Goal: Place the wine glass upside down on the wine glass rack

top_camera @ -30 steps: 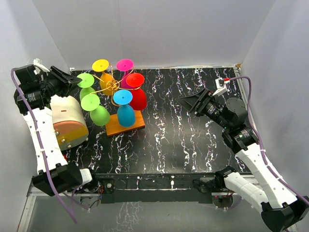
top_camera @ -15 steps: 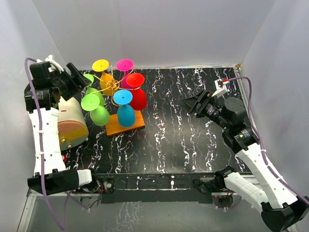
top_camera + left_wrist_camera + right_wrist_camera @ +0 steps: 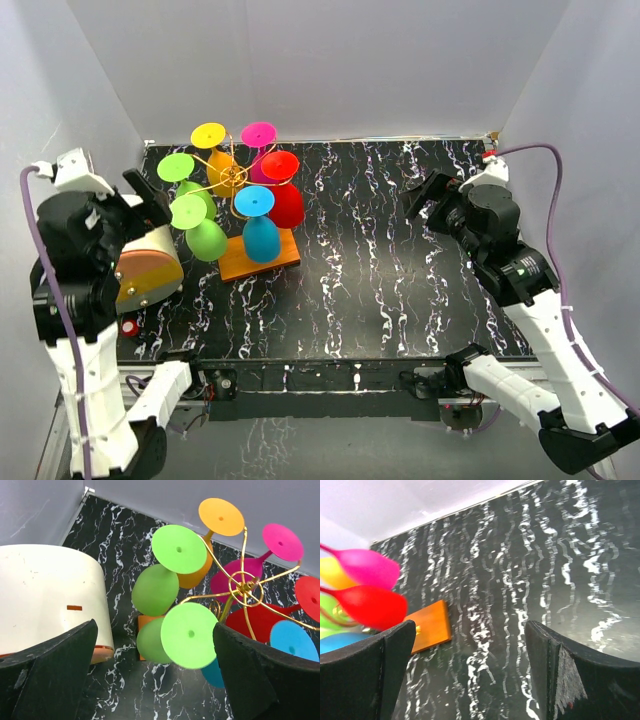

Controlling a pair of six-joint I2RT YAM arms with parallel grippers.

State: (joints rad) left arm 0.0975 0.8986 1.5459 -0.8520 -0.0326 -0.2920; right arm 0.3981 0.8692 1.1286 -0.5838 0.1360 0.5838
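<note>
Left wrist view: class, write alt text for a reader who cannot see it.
Six coloured wine glasses, two of them green, hang upside down on the gold wine glass rack. The left gripper, open and empty, frames the view with its black fingers, and a cream container sits at left.

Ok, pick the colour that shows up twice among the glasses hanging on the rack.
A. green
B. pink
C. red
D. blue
A: two green ones hang foot-up on the wine glass rack, the far green glass and the near green glass, while the red glass, blue glass and pink glass each appear once.
</note>
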